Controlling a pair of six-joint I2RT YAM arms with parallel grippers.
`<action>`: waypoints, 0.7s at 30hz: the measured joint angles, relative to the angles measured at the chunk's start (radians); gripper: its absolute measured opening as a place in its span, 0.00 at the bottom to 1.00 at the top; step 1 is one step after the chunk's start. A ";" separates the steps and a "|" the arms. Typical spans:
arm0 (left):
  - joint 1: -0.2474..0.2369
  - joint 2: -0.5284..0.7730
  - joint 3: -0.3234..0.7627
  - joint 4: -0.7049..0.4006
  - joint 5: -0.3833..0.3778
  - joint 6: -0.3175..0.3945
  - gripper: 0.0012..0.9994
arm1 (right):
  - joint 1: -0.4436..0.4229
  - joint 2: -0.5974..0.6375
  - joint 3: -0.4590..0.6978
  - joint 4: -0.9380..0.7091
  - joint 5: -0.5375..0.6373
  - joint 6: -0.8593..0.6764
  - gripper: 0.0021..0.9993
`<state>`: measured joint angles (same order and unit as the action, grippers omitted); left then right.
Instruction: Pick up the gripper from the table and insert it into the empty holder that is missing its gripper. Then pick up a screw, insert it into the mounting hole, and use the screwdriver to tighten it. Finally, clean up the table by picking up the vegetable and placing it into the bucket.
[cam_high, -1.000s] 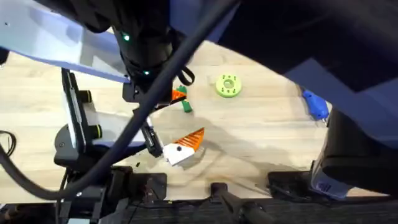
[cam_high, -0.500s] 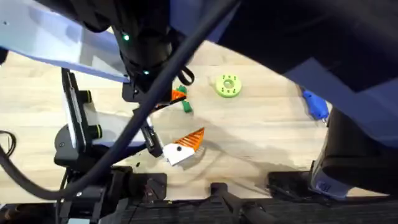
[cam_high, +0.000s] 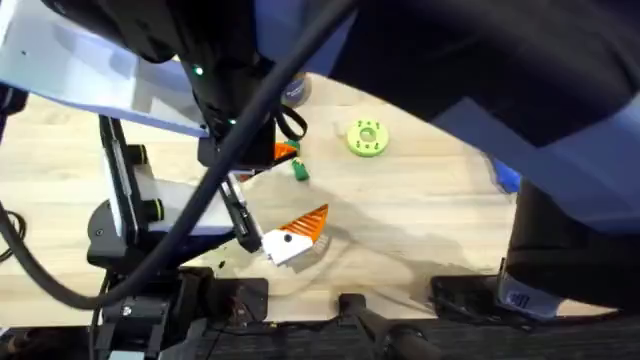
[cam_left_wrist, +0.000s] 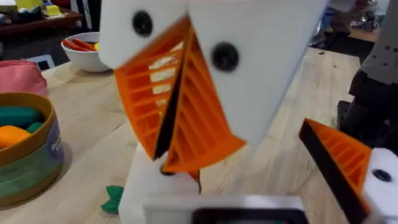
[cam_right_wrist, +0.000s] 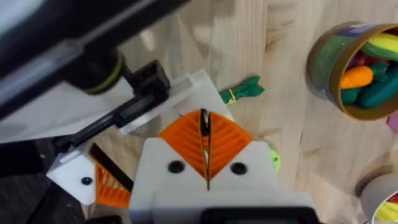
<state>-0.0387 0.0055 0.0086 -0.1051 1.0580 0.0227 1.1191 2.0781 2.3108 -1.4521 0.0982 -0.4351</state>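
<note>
My left gripper (cam_left_wrist: 180, 163) is shut, its orange ribbed pads pressed together just above the table (cam_high: 430, 215), beside the green vegetable (cam_high: 299, 171) (cam_left_wrist: 113, 199) (cam_right_wrist: 244, 89). My right gripper (cam_right_wrist: 204, 149) is also shut and hangs high over the same spot. A white block carrying a fixed orange wedge (cam_high: 297, 234) (cam_right_wrist: 93, 180) (cam_left_wrist: 339, 163) sits on the end of a black rail near the table's front. The blue screwdriver (cam_high: 508, 180) lies at the right, mostly covered by my right arm. The bucket (cam_right_wrist: 357, 71) (cam_left_wrist: 28, 146) holds toy vegetables. The loose gripper, the empty holder and the screw are hidden.
A lime-green disc with holes (cam_high: 367, 138) lies behind the vegetable. A white bowl of toy food (cam_left_wrist: 81, 51) stands at the far side, with a pink object (cam_left_wrist: 22, 76) by the bucket. My left arm's base and cables crowd the near left.
My right arm has swung further over the table and now covers most of the screwdriver. The left arm has shifted slightly, and a bit of the bucket's rim now shows behind it.
</note>
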 joint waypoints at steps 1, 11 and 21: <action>0.000 0.000 0.000 0.000 0.000 0.000 0.99 | 0.000 0.000 0.000 0.000 0.000 0.000 0.00; 0.000 0.000 0.000 0.000 -0.001 0.000 0.99 | 0.000 0.000 0.000 0.008 0.002 0.000 0.00; 0.000 0.000 0.000 0.000 -0.003 -0.003 0.99 | 0.000 0.001 0.002 0.017 0.002 0.000 0.00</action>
<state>-0.0387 0.0055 0.0086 -0.1047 1.0554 0.0200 1.1191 2.0792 2.3127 -1.4349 0.1005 -0.4351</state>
